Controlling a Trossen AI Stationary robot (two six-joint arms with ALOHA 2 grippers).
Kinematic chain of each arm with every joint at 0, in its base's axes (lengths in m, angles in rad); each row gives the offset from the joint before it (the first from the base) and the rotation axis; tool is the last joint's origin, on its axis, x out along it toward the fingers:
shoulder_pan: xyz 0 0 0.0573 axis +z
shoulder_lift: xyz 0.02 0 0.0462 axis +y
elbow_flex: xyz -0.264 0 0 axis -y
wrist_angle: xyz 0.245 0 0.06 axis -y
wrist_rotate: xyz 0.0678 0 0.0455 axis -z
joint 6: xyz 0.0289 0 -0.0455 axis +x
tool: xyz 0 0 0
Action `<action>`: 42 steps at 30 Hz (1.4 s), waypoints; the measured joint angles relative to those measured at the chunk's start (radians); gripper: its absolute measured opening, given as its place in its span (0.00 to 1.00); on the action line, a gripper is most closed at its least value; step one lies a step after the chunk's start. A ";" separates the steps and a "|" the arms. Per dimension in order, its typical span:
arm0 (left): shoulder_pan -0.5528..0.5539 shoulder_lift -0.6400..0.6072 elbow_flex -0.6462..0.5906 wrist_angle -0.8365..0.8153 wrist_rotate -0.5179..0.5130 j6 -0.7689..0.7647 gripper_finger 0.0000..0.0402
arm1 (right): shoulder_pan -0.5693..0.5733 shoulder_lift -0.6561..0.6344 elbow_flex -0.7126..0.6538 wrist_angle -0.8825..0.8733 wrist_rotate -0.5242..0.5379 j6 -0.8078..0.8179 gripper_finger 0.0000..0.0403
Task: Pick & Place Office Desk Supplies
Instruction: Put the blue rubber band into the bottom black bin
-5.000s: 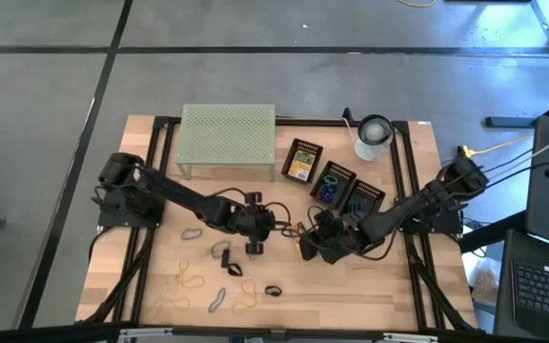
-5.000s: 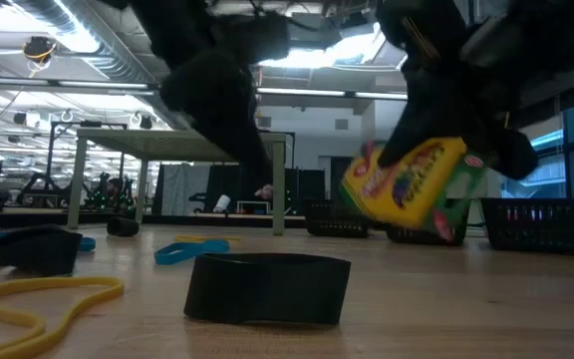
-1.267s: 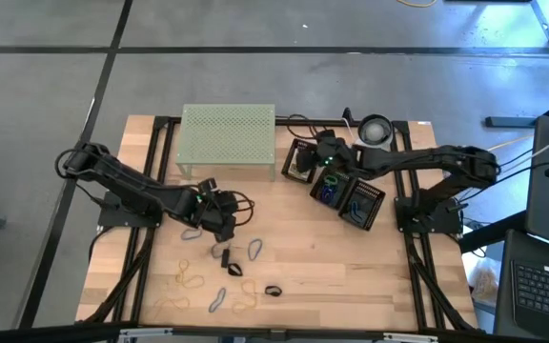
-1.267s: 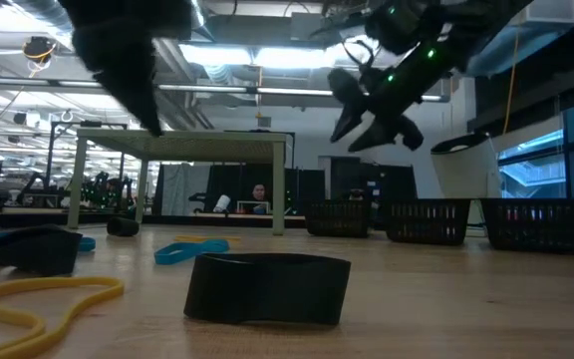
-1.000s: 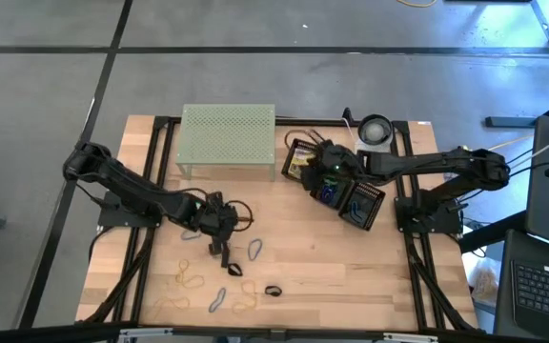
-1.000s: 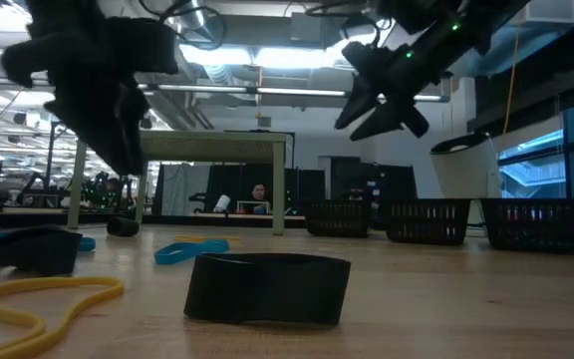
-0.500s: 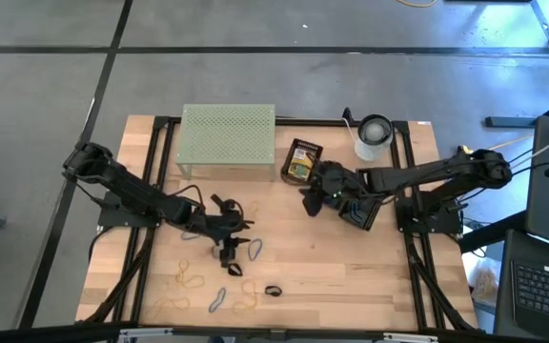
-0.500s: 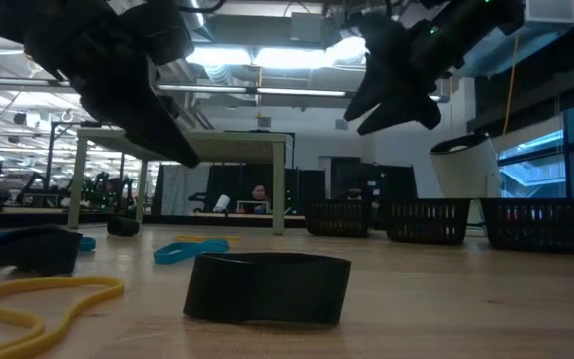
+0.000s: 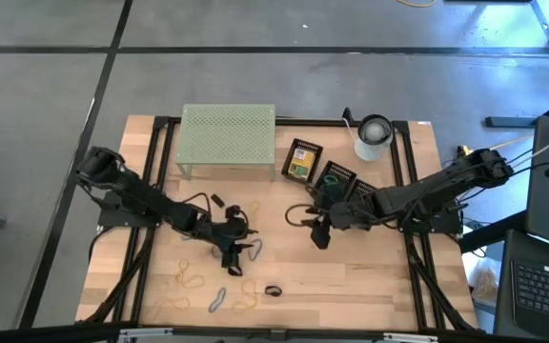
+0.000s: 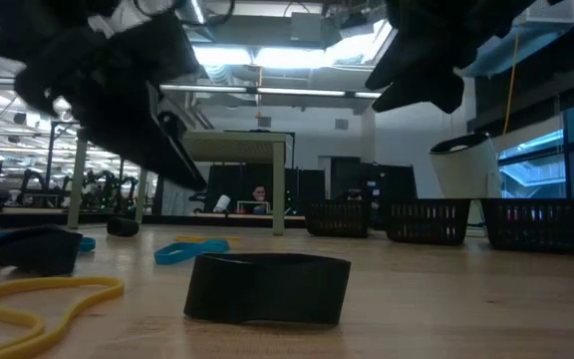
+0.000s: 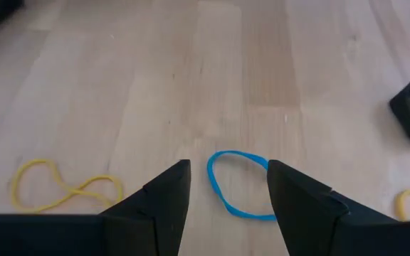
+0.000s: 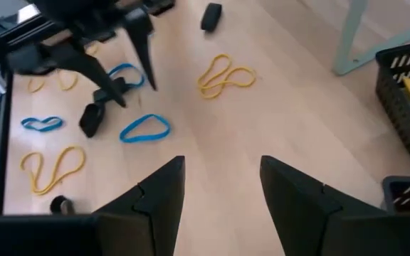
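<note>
My left gripper (image 9: 243,244) (image 11: 226,178) hovers open above a blue rubber band (image 11: 237,185) (image 9: 254,250), one finger on either side of it, not touching. My right gripper (image 9: 317,235) (image 12: 219,167) is open and empty over bare wood near the table's middle. More yellow bands (image 9: 191,279) (image 12: 224,75), blue bands (image 12: 144,128) and small black clips (image 9: 273,291) (image 10: 267,287) lie flat on the near half of the table. One yellow-green crayon box (image 9: 301,164) lies in a black basket; the second box does not show.
A pale green perforated rack (image 9: 228,141) stands at the far edge, a white cup (image 9: 374,133) at the far right. Three black mesh baskets (image 9: 335,181) sit in a slanting row between them. Bare wood lies on the right near part of the table.
My right gripper has opened and risen higher over the table's middle. My left gripper has edged toward the left and settled over the blue band, staying open. The crayon box my right gripper held has gone into a black basket.
</note>
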 joint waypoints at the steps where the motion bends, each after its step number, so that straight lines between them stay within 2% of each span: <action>1: 0.000 0.019 0.000 0.016 0.001 0.002 0.45 | 0.011 0.000 0.000 0.000 0.013 0.001 0.46; 8: 0.000 0.127 0.000 0.063 0.017 -0.016 0.48 | 0.050 0.000 0.000 0.000 0.054 0.008 0.46; 13: 0.000 0.195 0.004 0.081 -0.044 -0.019 0.51 | 0.061 0.001 0.000 0.000 0.087 0.027 0.46; 16: 0.005 0.208 0.005 0.083 -0.040 -0.019 0.50 | 0.064 0.001 0.000 0.000 0.105 0.033 0.46; 20: 0.005 0.210 0.005 0.077 -0.010 -0.022 0.40 | 0.064 0.001 0.000 0.000 0.107 0.048 0.46; 29: 0.008 0.212 0.004 0.078 0.025 0.022 0.03 | 0.064 0.001 0.000 0.000 0.158 0.049 0.46; 35: 0.007 0.182 -0.003 0.129 0.021 0.089 0.00 | 0.064 0.001 0.000 0.000 0.158 0.049 0.46; 42: 0.007 0.044 -0.003 0.150 -0.083 0.166 0.00 | 0.064 0.001 0.000 0.000 0.158 0.046 0.46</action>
